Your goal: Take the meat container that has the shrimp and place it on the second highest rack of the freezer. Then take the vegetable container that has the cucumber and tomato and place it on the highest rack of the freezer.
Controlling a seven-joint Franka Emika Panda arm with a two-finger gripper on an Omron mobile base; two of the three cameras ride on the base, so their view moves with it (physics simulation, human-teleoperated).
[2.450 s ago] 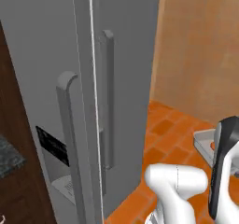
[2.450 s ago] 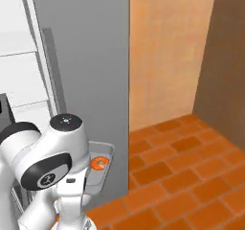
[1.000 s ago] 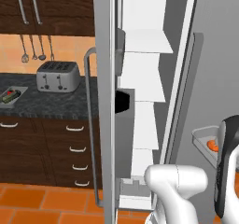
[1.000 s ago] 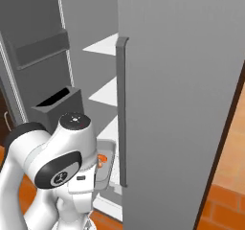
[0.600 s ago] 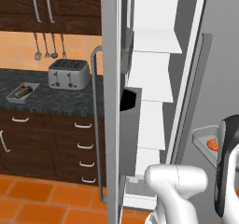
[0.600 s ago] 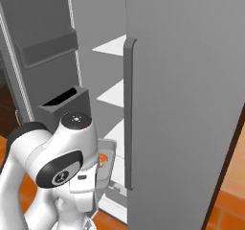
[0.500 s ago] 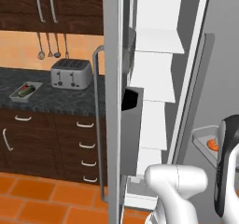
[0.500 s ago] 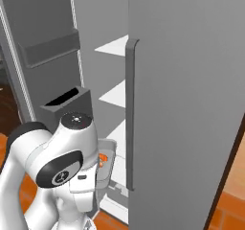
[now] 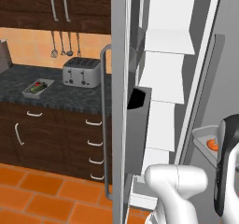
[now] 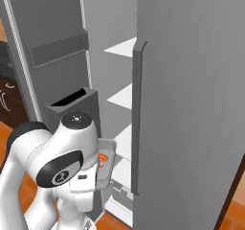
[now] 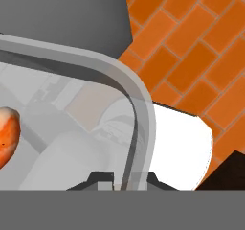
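At the arm, tool (image 11: 122, 178) is clenched on the rim of the meat container (image 11: 139, 109), shrimp (image 11: 7, 133) inside. Tray rides low beside the arm, just outside the freezer (image 10: 191, 80), well below the upper racks. Since a couple of seconds ago the base has swung round: only door outsides in the left base view before, open white shelves now, so placement is next. Left base view alone catches the vegetable container (image 9: 37, 87) on the far bench (image 9: 56, 94) by the toaster (image 9: 83, 72); contents probably cucumber and tomato, too small to confirm.

Two containers: one meat container (image 9: 204, 139) with one shrimp (image 9: 213, 144) (orange), one vegetable container (image 9: 38, 87); one toaster (image 9: 82, 72); one freezer (image 9: 164, 97).
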